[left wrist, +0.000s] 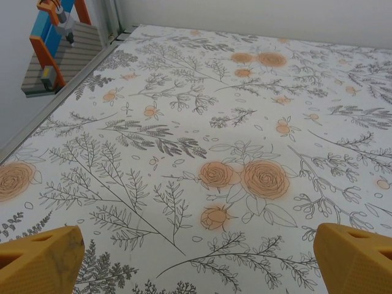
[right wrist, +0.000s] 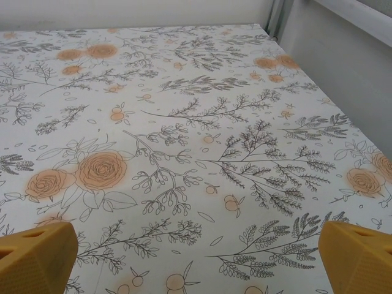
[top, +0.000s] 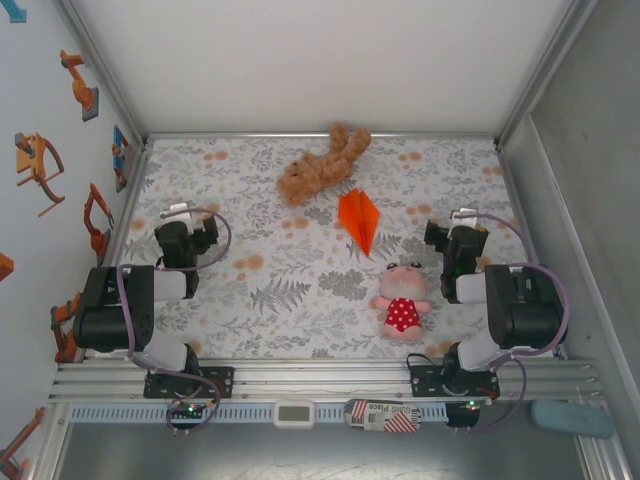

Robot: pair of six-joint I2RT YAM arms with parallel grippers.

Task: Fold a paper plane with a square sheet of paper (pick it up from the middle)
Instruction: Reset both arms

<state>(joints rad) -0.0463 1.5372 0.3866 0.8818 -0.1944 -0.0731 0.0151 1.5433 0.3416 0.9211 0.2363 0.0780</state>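
Top external: both grippers spread wide and holding nothing; the paper plane lies folded on the table between them.

Left gripper (top: 186, 214): jaws well apart over the floral table cover (top: 250, 320). In the left wrist view its orange fingertips (left wrist: 40, 260) sit at the bottom corners, with printed cloth between them. Right gripper (top: 458, 225): same stance, fingertips (right wrist: 37, 257) wide apart over the cloth. Paper plane (top: 360, 218): flat on the cover, sharp point toward the near edge, nearer the right gripper than the left, apart from both. Brown plush bear (top: 322, 165) lies just beside its blunt far end. Pink doll (top: 402, 300) lies near its point, on the right arm's side.
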